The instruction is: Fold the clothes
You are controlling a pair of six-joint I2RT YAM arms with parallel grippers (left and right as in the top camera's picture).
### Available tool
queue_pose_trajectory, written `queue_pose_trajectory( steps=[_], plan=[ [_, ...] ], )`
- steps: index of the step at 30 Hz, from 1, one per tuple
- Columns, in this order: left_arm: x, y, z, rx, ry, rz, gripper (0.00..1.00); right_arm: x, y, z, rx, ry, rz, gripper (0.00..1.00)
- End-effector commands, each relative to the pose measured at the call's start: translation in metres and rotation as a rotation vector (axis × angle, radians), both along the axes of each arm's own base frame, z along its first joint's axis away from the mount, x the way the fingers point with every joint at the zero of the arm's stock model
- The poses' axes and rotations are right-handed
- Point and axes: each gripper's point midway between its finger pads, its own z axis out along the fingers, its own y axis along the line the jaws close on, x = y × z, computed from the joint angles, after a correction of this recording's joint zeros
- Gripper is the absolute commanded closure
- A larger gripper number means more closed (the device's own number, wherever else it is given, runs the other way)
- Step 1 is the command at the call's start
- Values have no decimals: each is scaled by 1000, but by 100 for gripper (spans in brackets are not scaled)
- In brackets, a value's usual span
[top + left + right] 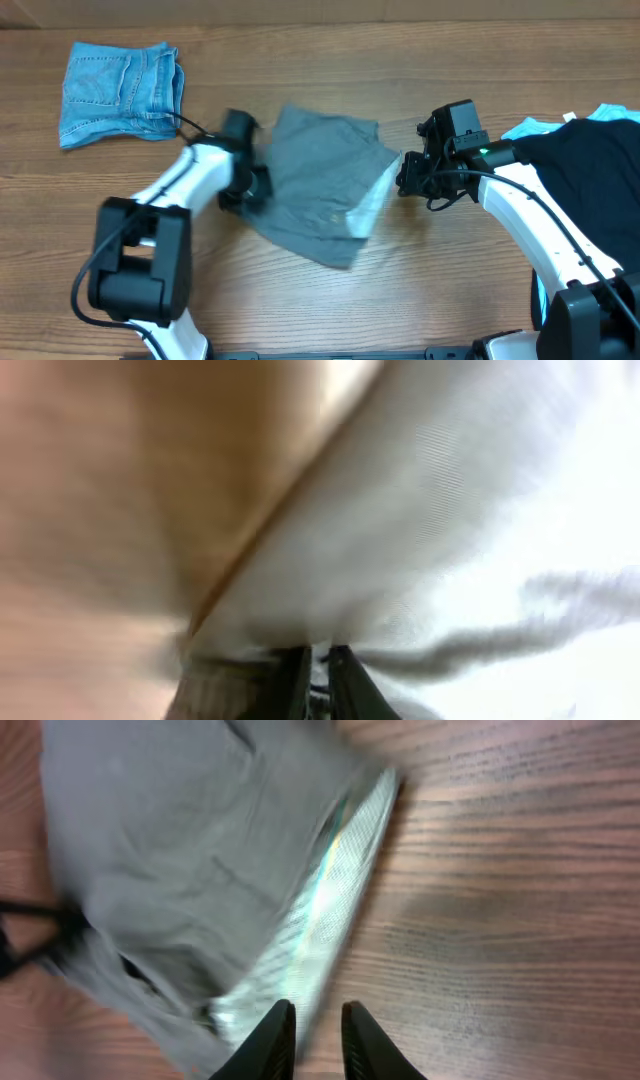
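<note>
Grey garment [325,185] lies crumpled mid-table, pale lining showing along its right edge. Left gripper [245,190] at its left edge, fingers nearly together, pinching fabric. Right gripper [405,175] just beside the right edge, narrow gap, nothing held. Folded jeans [120,92] far left; dark clothes pile [590,150] right.

grey garment [320,190], blue denim jeans [120,92], black cloth [590,160]

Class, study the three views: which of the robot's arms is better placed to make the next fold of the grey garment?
Left, probably. The left gripper sits at the grey garment, cloth against its fingers; the right gripper hovers beside its edge.
</note>
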Motion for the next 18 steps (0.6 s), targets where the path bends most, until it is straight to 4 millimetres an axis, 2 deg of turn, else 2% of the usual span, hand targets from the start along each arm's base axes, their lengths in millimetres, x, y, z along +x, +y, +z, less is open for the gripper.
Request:
queue_pose_trajectory(
  steps=[1,5,8,10,11,12,13,14,15,18],
  plan=[
    [31,37,-9,80,-57,-27,89,10,5,10,20,-52,13,80],
    [71,31,29,74,-167,-82,82,21,13,18,60,-108,24,79],
    [85,29,63,72,-184,-83,72,26,18,23,89,-136,35,73],
    [84,28,84,67,-163,-85,65,29,19,24,88,-157,55,69],
    [81,27,92,64,-149,-85,62,29,21,25,89,-172,81,64],
    [78,26,100,58,-133,-87,57,29,25,27,96,-193,131,61],
    [75,26,107,54,-116,-89,48,27,31,29,104,-215,196,59],
    [71,26,112,54,-99,-91,46,24,35,30,108,-230,243,55],
    [65,27,119,56,-76,-105,47,23,38,29,99,-244,284,50],
    [47,28,135,55,-11,-127,59,23,41,27,81,-254,305,48]
  ],
)
